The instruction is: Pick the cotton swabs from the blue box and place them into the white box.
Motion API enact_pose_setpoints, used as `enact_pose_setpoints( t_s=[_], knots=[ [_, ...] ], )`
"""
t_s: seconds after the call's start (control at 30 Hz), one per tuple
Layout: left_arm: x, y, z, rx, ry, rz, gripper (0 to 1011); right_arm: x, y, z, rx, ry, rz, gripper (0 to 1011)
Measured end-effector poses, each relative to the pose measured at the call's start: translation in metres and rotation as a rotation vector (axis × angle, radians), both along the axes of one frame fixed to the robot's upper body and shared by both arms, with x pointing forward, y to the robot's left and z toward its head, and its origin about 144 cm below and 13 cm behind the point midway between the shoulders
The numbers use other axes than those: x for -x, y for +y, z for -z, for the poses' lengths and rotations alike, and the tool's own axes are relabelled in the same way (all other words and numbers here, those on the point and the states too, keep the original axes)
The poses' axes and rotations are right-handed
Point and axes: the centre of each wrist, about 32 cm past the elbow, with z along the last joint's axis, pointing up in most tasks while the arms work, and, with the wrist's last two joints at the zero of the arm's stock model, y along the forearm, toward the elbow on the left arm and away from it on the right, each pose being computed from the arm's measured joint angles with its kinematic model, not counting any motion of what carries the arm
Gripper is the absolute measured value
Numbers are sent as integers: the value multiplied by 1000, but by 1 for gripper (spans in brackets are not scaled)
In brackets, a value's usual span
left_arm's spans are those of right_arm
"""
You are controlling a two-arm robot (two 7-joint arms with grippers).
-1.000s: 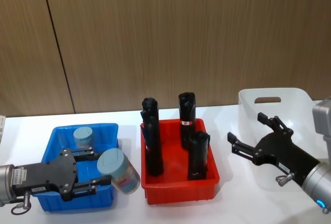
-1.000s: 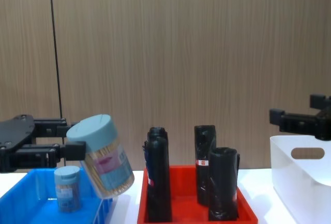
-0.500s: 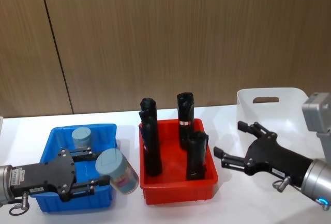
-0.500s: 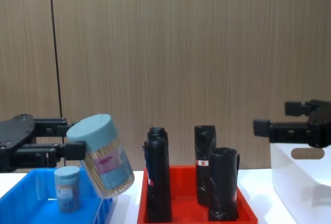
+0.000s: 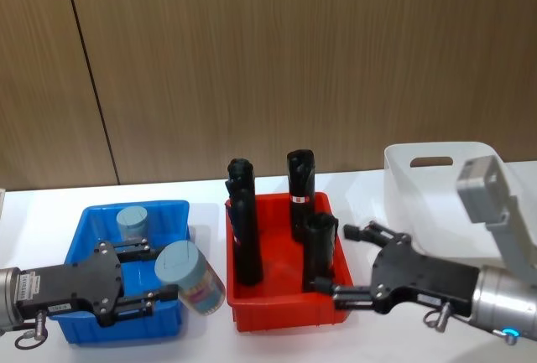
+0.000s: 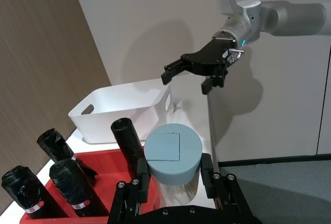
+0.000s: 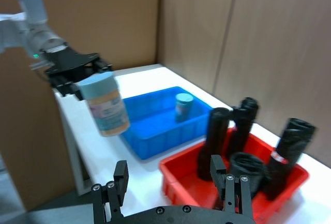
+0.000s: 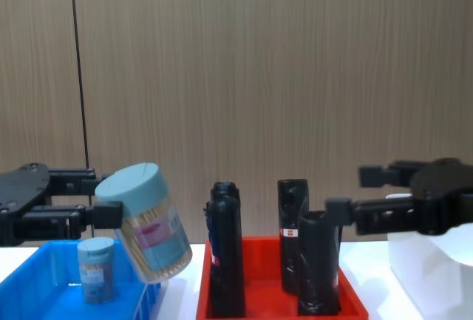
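Observation:
My left gripper (image 5: 171,273) is shut on one jar of cotton swabs (image 5: 193,277), held tilted in the air over the right edge of the blue box (image 5: 91,216). The chest view shows that jar (image 8: 145,221) with its lower end at about the box's rim. A second jar (image 5: 134,222) stands upright inside the blue box at its back. My right gripper (image 5: 339,263) is open and hangs over the right side of the red tray, fingers pointing toward the held jar (image 7: 106,105). The white box (image 5: 436,170) sits at the far right, behind that arm.
A red tray (image 5: 285,313) stands between the two boxes with several tall black rolls (image 5: 245,233) upright in it, right under the path between the grippers. A wooden wall closes the back. White tabletop shows around the containers.
My right gripper has swung left, from over the white box to over the red tray's right side, staying open. The left gripper and its jar have not moved.

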Motion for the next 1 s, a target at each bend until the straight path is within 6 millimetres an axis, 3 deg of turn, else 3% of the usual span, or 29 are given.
enact_pose_setpoints(
  t_s=[0.43,1.0],
  knots=[
    [0,0,0,0,0,0,604,-12,29,1,13,34,-127,1002],
    [0,0,0,0,0,0,604,-27,58,8,8,66,-156,1002]
  ],
)
